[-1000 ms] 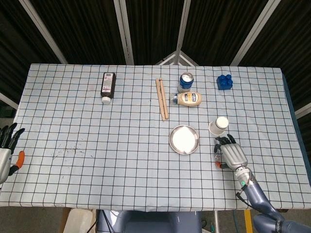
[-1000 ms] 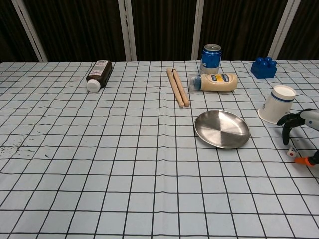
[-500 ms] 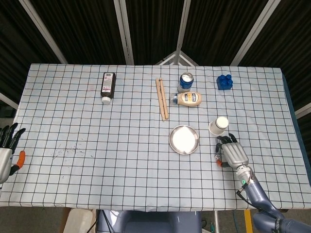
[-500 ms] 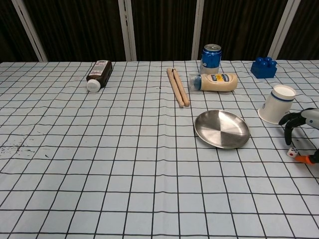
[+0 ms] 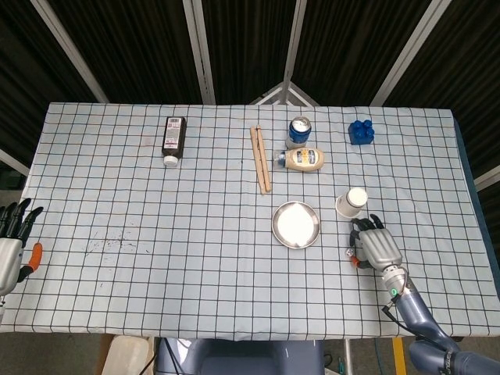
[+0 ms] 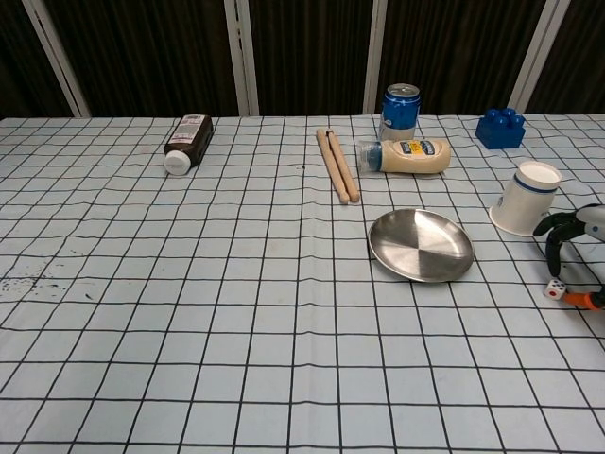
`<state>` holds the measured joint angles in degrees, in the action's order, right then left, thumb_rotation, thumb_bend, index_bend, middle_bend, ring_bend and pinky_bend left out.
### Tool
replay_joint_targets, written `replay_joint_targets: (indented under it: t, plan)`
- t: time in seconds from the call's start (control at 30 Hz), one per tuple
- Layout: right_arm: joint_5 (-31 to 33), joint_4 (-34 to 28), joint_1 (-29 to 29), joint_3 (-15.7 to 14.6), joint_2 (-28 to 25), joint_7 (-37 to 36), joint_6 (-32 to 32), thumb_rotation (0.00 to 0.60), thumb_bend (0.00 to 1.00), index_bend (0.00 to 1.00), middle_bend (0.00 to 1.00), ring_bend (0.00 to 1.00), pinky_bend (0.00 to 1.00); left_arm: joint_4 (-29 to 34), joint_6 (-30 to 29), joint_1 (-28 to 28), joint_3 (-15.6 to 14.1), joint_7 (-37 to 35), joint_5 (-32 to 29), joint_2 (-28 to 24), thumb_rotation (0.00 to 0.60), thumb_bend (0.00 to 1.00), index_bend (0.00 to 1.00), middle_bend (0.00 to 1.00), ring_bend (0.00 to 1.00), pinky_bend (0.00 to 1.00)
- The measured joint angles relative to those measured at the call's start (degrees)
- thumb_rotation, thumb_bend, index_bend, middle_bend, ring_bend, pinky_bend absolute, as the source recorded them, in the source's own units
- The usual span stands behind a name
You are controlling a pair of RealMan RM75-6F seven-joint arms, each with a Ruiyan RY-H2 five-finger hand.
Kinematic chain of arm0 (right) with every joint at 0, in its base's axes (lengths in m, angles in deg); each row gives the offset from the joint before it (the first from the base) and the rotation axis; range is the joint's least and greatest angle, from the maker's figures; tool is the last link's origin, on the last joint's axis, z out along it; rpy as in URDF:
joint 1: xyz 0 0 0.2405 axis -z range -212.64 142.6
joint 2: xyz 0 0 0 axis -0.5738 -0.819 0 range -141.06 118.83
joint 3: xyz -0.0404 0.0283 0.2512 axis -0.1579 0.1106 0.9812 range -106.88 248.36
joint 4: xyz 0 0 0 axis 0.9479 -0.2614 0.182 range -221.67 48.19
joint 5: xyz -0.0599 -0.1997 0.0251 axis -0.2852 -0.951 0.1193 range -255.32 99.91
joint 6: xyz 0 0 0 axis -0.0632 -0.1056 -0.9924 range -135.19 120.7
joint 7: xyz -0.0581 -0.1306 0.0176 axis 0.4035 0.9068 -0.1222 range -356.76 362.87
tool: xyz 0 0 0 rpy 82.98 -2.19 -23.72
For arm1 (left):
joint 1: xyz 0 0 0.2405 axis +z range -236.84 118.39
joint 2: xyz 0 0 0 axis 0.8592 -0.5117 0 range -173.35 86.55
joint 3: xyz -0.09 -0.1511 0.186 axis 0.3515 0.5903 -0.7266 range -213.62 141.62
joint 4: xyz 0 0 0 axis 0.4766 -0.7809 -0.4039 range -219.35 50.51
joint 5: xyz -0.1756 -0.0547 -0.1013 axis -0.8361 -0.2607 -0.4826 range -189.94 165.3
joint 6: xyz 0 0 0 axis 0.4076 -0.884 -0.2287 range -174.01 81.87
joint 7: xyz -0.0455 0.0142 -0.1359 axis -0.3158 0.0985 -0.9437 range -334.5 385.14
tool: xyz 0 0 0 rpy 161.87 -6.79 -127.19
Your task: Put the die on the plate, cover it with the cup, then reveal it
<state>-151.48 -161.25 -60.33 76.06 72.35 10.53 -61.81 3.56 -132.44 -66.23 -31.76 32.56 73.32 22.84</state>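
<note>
Resting on the checked tablecloth near the right edge, the die lies just under the curled dark fingers of the right hand, on the plate's side of that hand. In the chest view the die sits on the cloth between the fingertips above it and an orange-tipped thumb beside it; whether either touches the die cannot be told. In the head view the die shows only as a small speck at the hand's left edge. The fingers arch downward around it but nothing is lifted, so the hand reads as spread and holding nothing.

The metal plate stands bare to the left of the die, near but apart. The white paper cup stands mouth down, just behind the right hand's fingers.

At the far left edge, the left hand rests off the table's corner with its fingers straight and apart, holding nothing.

Along the back of the table lie a dark bottle, a pair of wooden sticks, a blue can, a squeeze bottle on its side, and a blue block.
</note>
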Motion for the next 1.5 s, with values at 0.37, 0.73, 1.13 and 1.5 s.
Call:
replay_joint_targets:
  t: [0.37,0.73,1.13,1.5]
  plan:
    - [0.1,-0.1,-0.5,-0.1,0.2,0.3,0.1,0.6,0.31,0.52,0.18,0.15,0.0,0.0,0.2,-0.1,0.0,0.1,-0.1,0.0,0.6,0.71,0.11,0.0,0.0,0.0]
    - [0.2,-0.2,-0.9,-0.2,0.4,0.5,0.3,0.6,0.31,0.52,0.18,0.15,0.0,0.1,0.5,-0.2,0.0,0.5,-0.3,0.1,0.6,0.71,0.11,0.0,0.0,0.0]
    - [0.3,0.0,-1.1,-0.2,0.6,0.4,0.1,0.6,0.34,0.58,0.18,0.17,0.0,0.0,0.5,-0.3,0.0,0.5,-0.3,0.1,0.6,0.71,0.11,0.0,0.0,0.0]
    - [-0.2,-0.8,-0.8,-0.4,0.0,0.1,-1.2,0.6,0.35,0.59,0.18,0.18,0.0,0.1,0.3,-0.2,0.0,0.3,-0.3,0.0,0.6,0.71,0.11,0.0,0.0,0.0]
